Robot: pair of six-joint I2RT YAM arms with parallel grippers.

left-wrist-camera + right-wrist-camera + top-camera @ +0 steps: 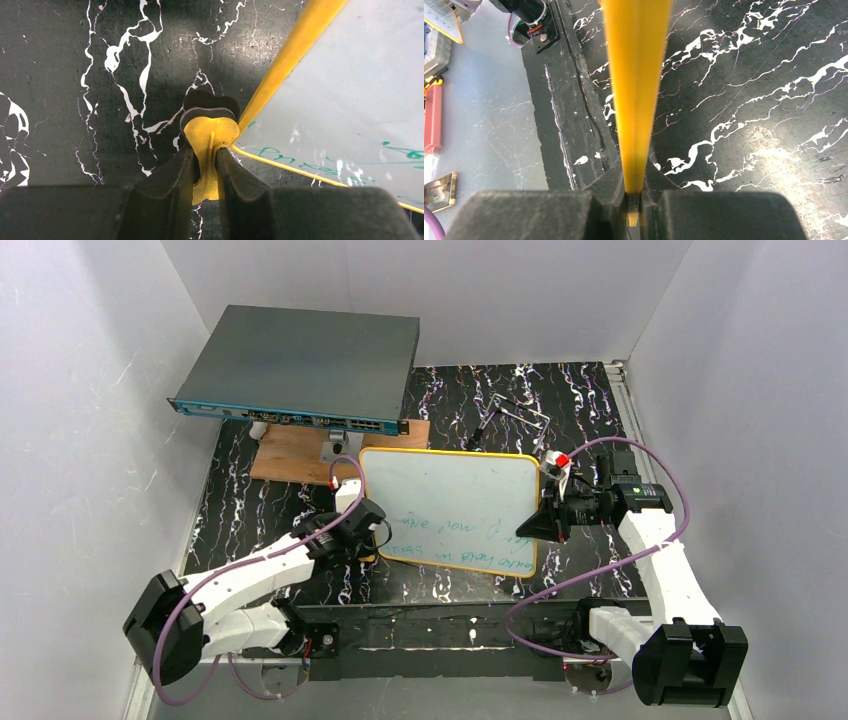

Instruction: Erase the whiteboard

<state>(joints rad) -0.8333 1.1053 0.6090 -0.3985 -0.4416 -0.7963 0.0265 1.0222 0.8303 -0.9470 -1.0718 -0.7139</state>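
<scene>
Black marble-look tabletop [590, 405], white veins. Wooden board [290, 456] lies on it beyond L jaws; thin metal wire piece [520, 410] beyond R jaws. Whiteboard [450, 500] btwn both jaws, contact w/ table unclear.

Bright even light; the whiteboard [636, 90] blurs up close, tabletop [769, 145] glares.

Looking down at a whiteboard [455, 502] mid-table, green scribbles along its near edge, left gripper [372, 530] holding an eraser and right gripper [532, 525] holding the board's right side.
</scene>
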